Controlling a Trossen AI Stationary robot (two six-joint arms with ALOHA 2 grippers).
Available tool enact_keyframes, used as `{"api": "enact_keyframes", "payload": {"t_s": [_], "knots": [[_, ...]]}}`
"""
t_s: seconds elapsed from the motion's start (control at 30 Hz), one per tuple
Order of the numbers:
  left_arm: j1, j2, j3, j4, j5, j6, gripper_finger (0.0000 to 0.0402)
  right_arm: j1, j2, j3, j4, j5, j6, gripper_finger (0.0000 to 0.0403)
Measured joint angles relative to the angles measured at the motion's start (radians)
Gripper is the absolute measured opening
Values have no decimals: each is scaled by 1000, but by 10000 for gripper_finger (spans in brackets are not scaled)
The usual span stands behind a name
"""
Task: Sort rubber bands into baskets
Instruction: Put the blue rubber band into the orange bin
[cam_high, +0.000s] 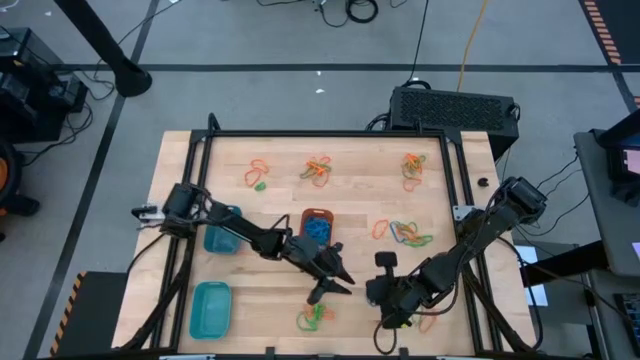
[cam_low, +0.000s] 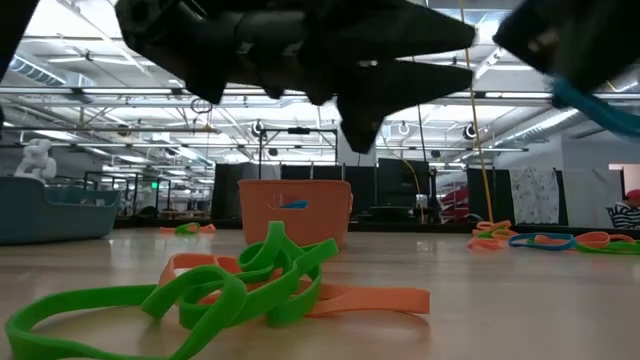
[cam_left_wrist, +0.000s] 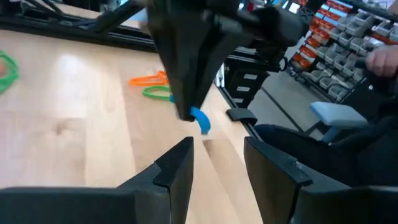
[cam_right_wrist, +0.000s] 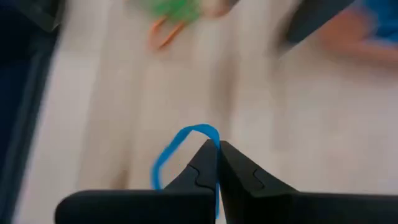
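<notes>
My right gripper is shut on a blue rubber band above the table's near middle; it also shows in the high view. My left gripper stands open just to its left, pointing at it, with nothing between its fingers. The orange basket holds blue bands. The blue-teal basket and the teal rectangular basket stand at the left. A green and orange pile of bands lies near the front edge. My right gripper pinches the blue rubber band between its two fingertips, at one spot of the loop. The fingers slant down from above. The free part of the loop sticks out past the fingertips, clear of the table.
Several piles of mixed rubber bands lie along the far side, at the right and near the front right. A black frame borders the tabletop. Bare wood lies between the teal basket and the front pile.
</notes>
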Motion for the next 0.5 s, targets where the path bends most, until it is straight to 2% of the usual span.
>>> {"api": "enact_keyframes", "payload": {"t_s": [0.13, 0.5], "knots": [[2, 51, 46, -5, -8, -45, 148, 0, -1, 46, -61, 109, 31, 0], [4, 79, 69, 24, -53, -44, 148, -34, -1, 56, -101, 159, 113, 0]]}}
